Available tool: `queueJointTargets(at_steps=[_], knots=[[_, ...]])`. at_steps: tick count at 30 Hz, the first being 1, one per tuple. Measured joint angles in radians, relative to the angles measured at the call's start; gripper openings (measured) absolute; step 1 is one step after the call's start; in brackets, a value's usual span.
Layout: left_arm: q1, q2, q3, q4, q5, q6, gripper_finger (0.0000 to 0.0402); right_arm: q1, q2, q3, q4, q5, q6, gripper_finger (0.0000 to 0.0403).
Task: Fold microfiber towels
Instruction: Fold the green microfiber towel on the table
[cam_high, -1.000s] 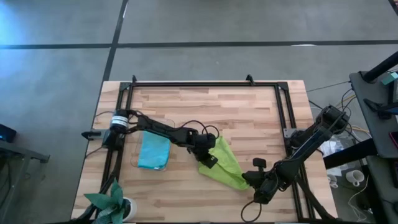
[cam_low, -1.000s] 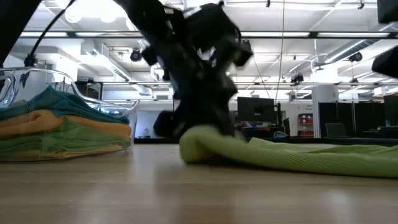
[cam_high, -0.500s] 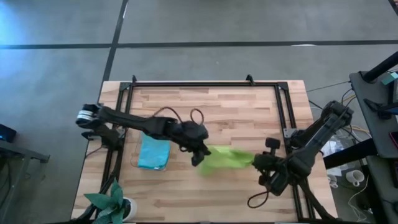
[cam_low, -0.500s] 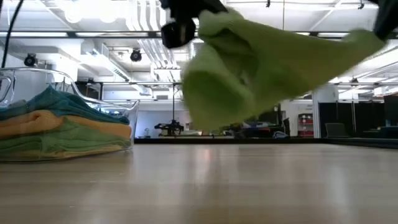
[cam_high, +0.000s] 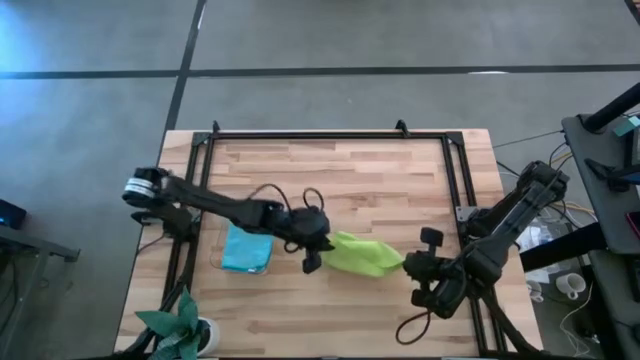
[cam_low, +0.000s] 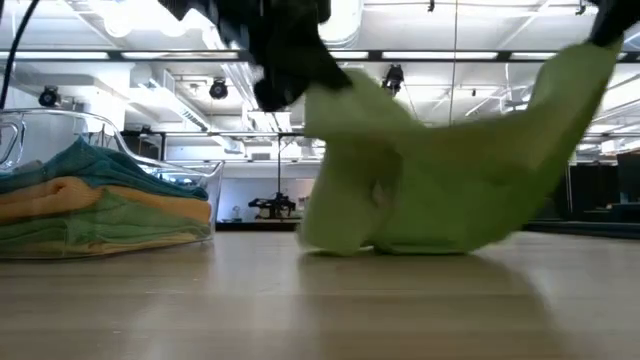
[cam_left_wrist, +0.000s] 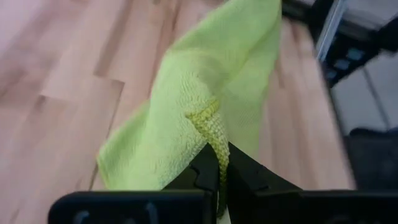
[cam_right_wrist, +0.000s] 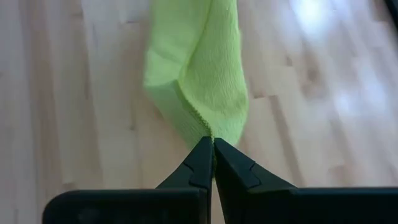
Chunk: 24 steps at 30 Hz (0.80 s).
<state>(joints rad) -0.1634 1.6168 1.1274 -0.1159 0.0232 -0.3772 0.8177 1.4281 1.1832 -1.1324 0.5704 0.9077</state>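
Note:
A lime green towel hangs between my two grippers over the middle of the table, and it also shows in the low view. My left gripper is shut on its left end. My right gripper is shut on its right end. A clear container at the table's left holds a stack of folded towels, the light blue one on top. The stack also shows in the low view, with orange, yellow and green layers underneath. My left gripper pinches the towel's hemmed corner between its two fingers. That end is held up off the table, and the cloth falls away slack below it. My right gripper pinches the towel's hemmed edge between its two fingers; one layer or several, I cannot tell. That end is held highest. The towel sags toward the other gripper, and its lower fold rests on the table.
A green plant in a white pot stands at the table's near left corner. A black frame runs round the table's far and side edges. Bare wood lies beyond the towel toward the far edge.
Both grippers have lifted the lime green towel, which lay on the table, clear into the air and then the left one has come down somewhat. My right gripper went toward the far edge and my left gripper a little to the left. The towel now hangs crosswise between them, its lower fold touching the table.

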Motion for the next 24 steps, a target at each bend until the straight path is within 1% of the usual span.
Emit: queueJointTargets(at_steps=[3, 6, 9, 12, 16, 19, 22, 24], knots=[[-0.032, 0.060, -0.061, 0.137, 0.000, 0.089, 0.0000, 0.000, 0.001, -0.063, 0.098, -0.027, 0.001, 0.0009], [-0.070, 0.115, -0.092, 0.223, -0.004, 0.215, 0.0000, 0.000, 0.001, -0.128, 0.190, -0.053, 0.001, 0.0009], [-0.100, 0.170, -0.100, 0.260, -0.007, 0.324, 0.0000, -0.002, 0.001, -0.179, 0.242, -0.079, 0.023, 0.0009], [-0.120, 0.218, -0.095, 0.285, -0.008, 0.417, 0.0002, -0.003, 0.001, -0.204, 0.247, -0.083, 0.057, 0.0009], [-0.137, 0.267, -0.087, 0.308, -0.009, 0.525, 0.0024, -0.003, 0.001, -0.212, 0.250, -0.083, 0.079, 0.0009], [-0.150, 0.274, -0.087, 0.326, -0.012, 0.601, 0.0047, -0.003, 0.001, -0.212, 0.251, -0.083, 0.080, 0.0009], [-0.165, 0.254, -0.086, 0.319, -0.014, 0.620, 0.0072, -0.003, 0.001, -0.211, 0.250, -0.083, 0.080, 0.0009], [-0.177, 0.237, -0.086, 0.315, -0.034, 0.620, 0.0088, -0.003, 0.001, -0.210, 0.250, -0.083, 0.080, 0.0009]])
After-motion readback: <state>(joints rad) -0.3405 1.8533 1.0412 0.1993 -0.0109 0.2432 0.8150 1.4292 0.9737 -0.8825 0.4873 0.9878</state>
